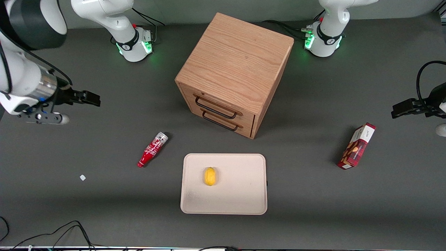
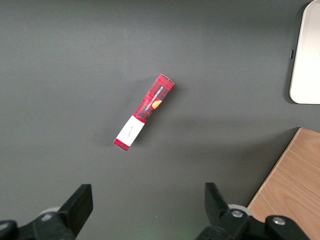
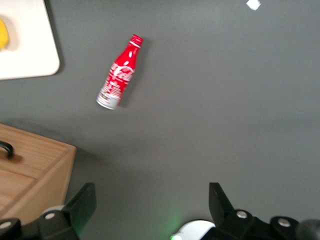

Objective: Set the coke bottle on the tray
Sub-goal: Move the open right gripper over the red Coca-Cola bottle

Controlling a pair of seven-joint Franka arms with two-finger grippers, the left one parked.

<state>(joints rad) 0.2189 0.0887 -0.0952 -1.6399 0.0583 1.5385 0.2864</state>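
One hand (image 1: 91, 98) hangs above the table (image 1: 69, 209) at the working arm's end, well apart from everything that lies on it; its two fingers (image 3: 82, 202) stand spread wide with nothing between them. A small white scrap (image 1: 82, 177) lies on the table nearer to the front camera than the hand. Next comes the coke bottle (image 1: 152, 149), flat on its side on the bare table, its silver base pointing to about one o'clock in the front view and its red cap to about seven o'clock. It lies near the tray (image 1: 240, 198) but does not touch it. The tray sits flat, nearer to the front camera than the wooden drawer cabinet (image 1: 237, 66), and a small yellow fruit-like thing (image 1: 210, 176) rests on it. The cabinet shows two drawers with dark handles (image 1: 217, 108), both shut. Toward the parked arm's end of the table a red snack box (image 1: 356, 145) lies on its side, tilted toward one o'clock, well apart from the tray.
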